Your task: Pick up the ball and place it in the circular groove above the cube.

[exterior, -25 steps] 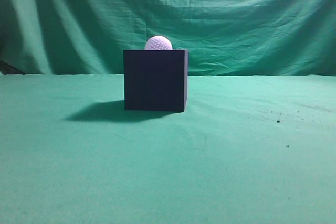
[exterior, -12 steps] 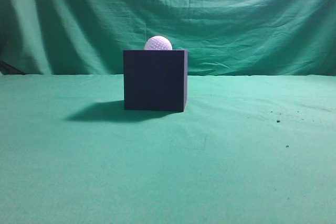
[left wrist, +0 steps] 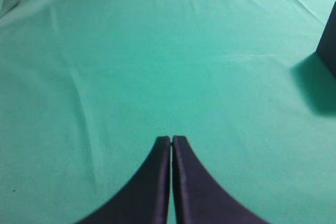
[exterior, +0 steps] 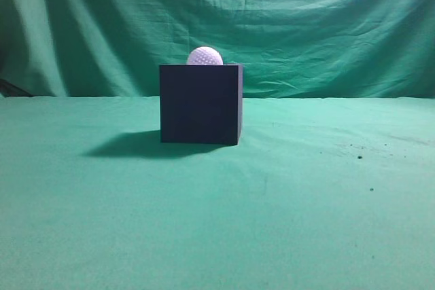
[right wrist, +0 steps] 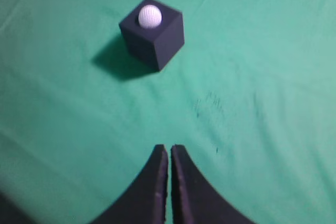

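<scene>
A white dimpled ball (exterior: 204,56) sits on top of the dark cube (exterior: 200,104) in the middle of the green cloth. The right wrist view shows the ball (right wrist: 149,16) resting in the top face of the cube (right wrist: 157,38), far ahead of my right gripper (right wrist: 169,148), which is shut and empty. My left gripper (left wrist: 171,139) is shut and empty over bare cloth. In that view only an edge of the cube (left wrist: 329,43) shows at the far right. Neither gripper appears in the exterior view.
Green cloth covers the table and hangs as a backdrop (exterior: 306,25). A few dark specks (exterior: 359,157) lie on the cloth at the right. The cube casts a shadow (exterior: 129,146) to its left.
</scene>
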Robot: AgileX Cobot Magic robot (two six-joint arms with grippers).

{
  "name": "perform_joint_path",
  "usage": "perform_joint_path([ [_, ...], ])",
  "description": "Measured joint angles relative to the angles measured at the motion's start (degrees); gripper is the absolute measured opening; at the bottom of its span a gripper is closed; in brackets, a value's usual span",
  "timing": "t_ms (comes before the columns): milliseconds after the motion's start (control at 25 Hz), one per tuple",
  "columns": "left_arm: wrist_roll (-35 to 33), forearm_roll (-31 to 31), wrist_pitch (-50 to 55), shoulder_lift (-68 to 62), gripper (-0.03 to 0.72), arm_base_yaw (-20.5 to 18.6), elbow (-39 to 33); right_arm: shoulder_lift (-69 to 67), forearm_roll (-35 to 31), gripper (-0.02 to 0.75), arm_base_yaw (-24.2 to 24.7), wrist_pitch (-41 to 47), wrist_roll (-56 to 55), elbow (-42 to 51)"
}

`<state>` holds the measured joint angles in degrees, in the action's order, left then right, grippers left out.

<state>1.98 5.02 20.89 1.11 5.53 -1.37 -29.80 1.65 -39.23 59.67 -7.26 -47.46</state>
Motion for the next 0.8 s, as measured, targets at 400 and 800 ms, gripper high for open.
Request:
perform_joint_path([
  [400, 0.00, 0.00, 0.00, 0.00, 0.000, 0.00, 0.00, 13.76, 1.83, 0.000, 16.01, -29.59, 3.24, 21.89],
  [800, 0.00, 0.00, 0.00, 0.00, 0.000, 0.00, 0.00, 29.85, -2.37, 0.000, 34.07, -42.52, 3.57, 43.89],
])
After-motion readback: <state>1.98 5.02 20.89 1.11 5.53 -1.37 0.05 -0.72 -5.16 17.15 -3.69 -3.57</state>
